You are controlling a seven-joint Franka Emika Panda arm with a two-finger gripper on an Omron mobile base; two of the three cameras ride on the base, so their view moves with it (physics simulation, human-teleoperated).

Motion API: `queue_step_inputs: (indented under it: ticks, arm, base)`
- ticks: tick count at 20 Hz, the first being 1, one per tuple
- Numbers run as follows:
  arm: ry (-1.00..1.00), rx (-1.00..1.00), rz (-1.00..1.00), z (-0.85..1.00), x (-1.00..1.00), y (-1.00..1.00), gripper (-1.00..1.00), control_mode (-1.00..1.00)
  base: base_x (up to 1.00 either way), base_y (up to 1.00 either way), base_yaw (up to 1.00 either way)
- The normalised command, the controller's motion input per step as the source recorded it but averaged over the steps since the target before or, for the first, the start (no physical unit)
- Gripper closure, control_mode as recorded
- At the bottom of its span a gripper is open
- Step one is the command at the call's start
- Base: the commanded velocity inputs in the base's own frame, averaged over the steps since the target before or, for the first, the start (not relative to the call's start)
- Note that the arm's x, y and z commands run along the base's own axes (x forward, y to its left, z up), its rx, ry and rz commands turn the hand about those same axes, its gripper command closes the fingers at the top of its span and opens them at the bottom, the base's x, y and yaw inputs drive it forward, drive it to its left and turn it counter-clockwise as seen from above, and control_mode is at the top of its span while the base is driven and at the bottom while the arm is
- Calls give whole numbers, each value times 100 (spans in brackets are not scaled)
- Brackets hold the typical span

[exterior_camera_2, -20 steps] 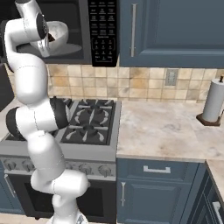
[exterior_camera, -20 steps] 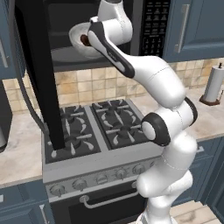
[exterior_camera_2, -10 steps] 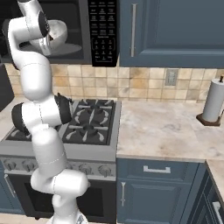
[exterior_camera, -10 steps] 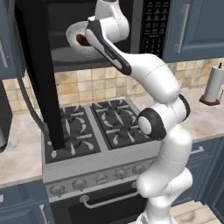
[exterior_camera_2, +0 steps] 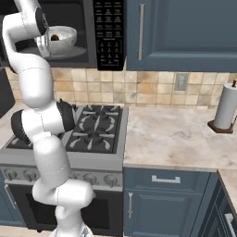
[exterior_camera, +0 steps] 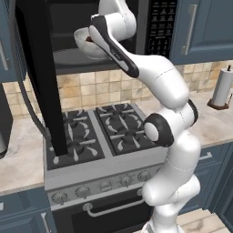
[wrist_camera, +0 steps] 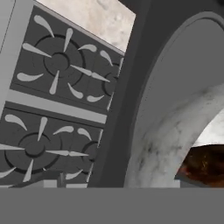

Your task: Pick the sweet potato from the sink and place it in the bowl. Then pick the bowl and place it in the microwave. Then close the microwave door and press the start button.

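Sitting in one bowl [exterior_camera_2: 61,38], upper left of right base view: one sweet potato [exterior_camera_2: 54,36], reddish-brown lump lying below rim. Bowl rests inside open microwave [exterior_camera_2: 74,53] cavity. Microwave door [exterior_camera: 44,82] swung out, hanging dark down left side of left base view. Gripper hidden behind wrist at bowl, can't tell how wide or if gripping. Below: one stove [exterior_camera_2: 97,128], four burners. One paper towel roll [exterior_camera_2: 226,106] far right on counter [exterior_camera_2: 176,139].

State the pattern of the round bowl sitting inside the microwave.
Grey-white marbled stone-look bowl, clearest in the hand view.
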Motion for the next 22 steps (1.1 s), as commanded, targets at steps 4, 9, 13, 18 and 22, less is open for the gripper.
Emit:
queue_step_inputs:
  ticks: [4, 9, 13, 18, 22]
  arm:
    - [-13, 3, 0, -9, -100, -18, -100, -100]
    - [-16, 4, 0, -18, -100, -28, -100, -100]
    - [-10, 2, 0, -63, -100, -36, -100, -100]
    - [-12, 2, 0, -80, -100, -38, -100, -100]
    - [-19, 0, 1, -76, -100, -20, -100, -100]
  base:
    - [0, 0, 0]
    - [0, 0, 0]
    - [0, 0, 0]
    - [0, 0, 0]
    - [0, 0, 0]
